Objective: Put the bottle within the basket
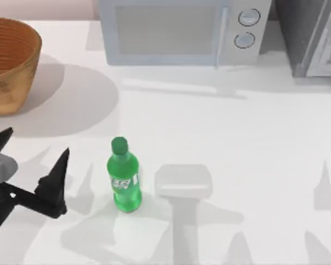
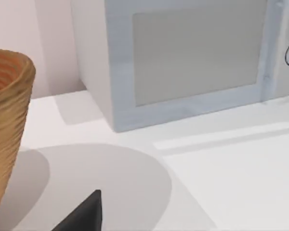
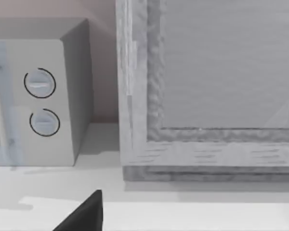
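The bottle (image 1: 123, 176) is bright green with a green cap and a green-white label. It stands upright on the white table, left of centre and near the front. The basket (image 1: 8, 61) is tan woven wicker and sits at the far left corner; its ribbed wall (image 2: 7, 130) also fills the edge of the left wrist view. My left gripper (image 1: 33, 149) hovers at the left edge, a short way left of the bottle, open and holding nothing. One of its dark fingertips (image 2: 84, 214) pokes into the left wrist view. My right gripper (image 3: 86, 216) is parked facing the back appliances.
A white microwave (image 1: 182, 30) stands along the back edge, seen too in the left wrist view (image 2: 192, 62) and the right wrist view (image 3: 38, 96). A grey cabinet (image 1: 314, 38) stands at the back right. Open tabletop (image 1: 254, 165) lies right of the bottle.
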